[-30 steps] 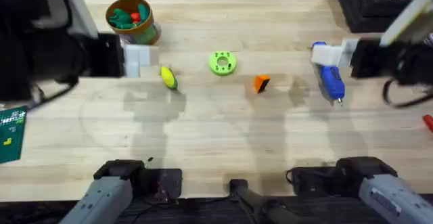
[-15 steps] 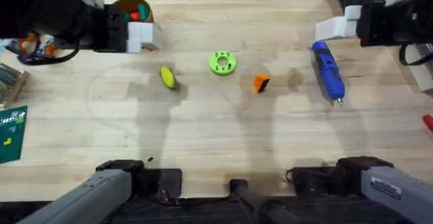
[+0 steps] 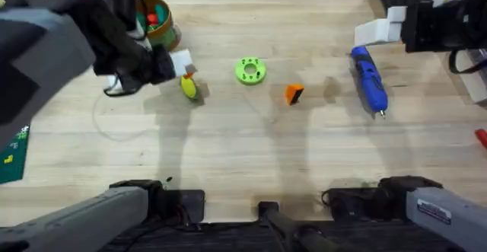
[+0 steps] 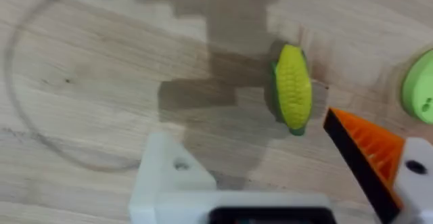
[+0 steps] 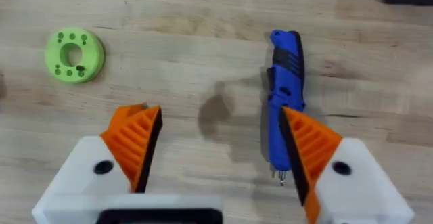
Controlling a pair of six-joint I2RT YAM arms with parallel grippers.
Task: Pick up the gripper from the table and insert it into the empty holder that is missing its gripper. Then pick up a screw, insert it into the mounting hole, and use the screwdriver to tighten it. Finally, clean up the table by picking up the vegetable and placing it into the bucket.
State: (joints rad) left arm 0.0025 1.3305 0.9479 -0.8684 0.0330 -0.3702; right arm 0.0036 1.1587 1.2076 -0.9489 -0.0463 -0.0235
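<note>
The small orange gripper [image 3: 294, 94] lies mid-table, right of the lime ring. My left gripper [image 3: 181, 63] hovers open just above the yellow-green vegetable [image 3: 189, 87], near the green bucket [image 3: 157, 20]. In the left wrist view, one finger is the plain white holder [image 4: 169, 182] with no pad. The other finger carries an orange pad [image 4: 369, 153], and the vegetable [image 4: 292, 88] lies ahead between them. My right gripper [image 3: 380, 28] is open at the far right, with the blue screwdriver [image 3: 369, 79] lying free on the table. In the right wrist view the right gripper [image 5: 216, 116] stands beside the screwdriver [image 5: 285, 82].
A lime-green ring with holes [image 3: 250, 71] sits between the vegetable and the orange gripper. A black tray [image 3: 415, 1] fills the far right corner. A green card [image 3: 11, 151] lies at the left edge and a red item [image 3: 482, 136] at the right edge.
The left arm has swung from beside the bucket toward the vegetable. The right arm rose off the screwdriver a second ago and has since held still.
</note>
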